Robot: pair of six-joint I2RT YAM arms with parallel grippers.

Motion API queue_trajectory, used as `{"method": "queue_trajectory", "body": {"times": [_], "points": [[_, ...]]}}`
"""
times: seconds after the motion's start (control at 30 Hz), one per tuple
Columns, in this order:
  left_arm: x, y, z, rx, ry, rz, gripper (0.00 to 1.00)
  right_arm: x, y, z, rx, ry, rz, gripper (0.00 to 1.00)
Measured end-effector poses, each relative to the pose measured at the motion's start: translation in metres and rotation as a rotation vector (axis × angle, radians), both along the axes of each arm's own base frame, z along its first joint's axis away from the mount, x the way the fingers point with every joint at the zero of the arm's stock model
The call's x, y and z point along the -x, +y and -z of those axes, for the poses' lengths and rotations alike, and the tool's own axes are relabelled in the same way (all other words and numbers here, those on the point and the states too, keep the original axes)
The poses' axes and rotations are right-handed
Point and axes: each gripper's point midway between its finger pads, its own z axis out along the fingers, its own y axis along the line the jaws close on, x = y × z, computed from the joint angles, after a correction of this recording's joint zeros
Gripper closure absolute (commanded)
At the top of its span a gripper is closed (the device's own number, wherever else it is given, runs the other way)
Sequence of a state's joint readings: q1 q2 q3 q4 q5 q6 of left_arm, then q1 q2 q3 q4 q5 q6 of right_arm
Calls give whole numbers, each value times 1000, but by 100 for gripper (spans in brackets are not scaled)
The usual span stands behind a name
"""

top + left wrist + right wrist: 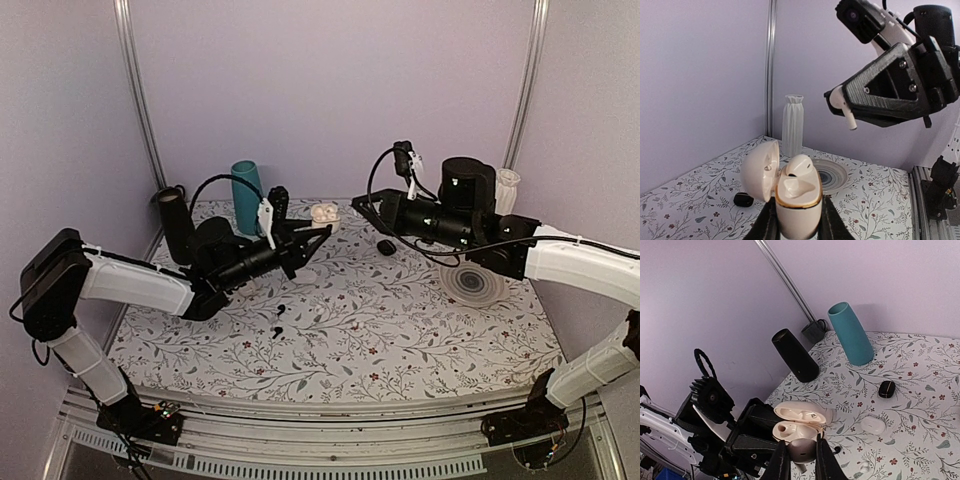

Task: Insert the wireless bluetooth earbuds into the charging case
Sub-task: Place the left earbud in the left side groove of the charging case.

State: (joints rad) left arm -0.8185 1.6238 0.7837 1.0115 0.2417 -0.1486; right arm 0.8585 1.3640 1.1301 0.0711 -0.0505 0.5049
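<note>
The white charging case is held upright off the table with its lid open, and my left gripper is shut on its body. One white earbud sits in the far hollow. The near hollow is bare. My right gripper hangs above and to the right of the case, shut on a second earbud with its stem pointing down. In the right wrist view that earbud sits between my fingers, just in front of the open case. From above, the case lies between both grippers.
A teal cylinder and a black cylinder stand at the back left. A white vase and a ringed plate are at the right. A black pebble case and a small white rounded object lie on the floral table.
</note>
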Motion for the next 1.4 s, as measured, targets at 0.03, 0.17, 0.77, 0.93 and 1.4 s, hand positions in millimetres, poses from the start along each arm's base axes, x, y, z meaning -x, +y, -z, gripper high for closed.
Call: {"method": "queue_trajectory", "body": {"times": [0.03,0.17,0.77,0.93,1.4], "points": [[2,-2,-1,-1,-6,5,100,2,3,-3,-10,-10,-5,92],[8,-8,-4,-7,-31,16,100,11,12,-13,-44,-47,-24,92],[23,-20,-8,-54,-73,44,100,36,54,-11,-30,-172,-84,92],[27,-16,-20,-40,-87,45,100,33,52,-10,-28,-193,-53,92],[32,-18,-21,-42,-86,61,100,28,48,-10,-31,-203,-13,92]]}}
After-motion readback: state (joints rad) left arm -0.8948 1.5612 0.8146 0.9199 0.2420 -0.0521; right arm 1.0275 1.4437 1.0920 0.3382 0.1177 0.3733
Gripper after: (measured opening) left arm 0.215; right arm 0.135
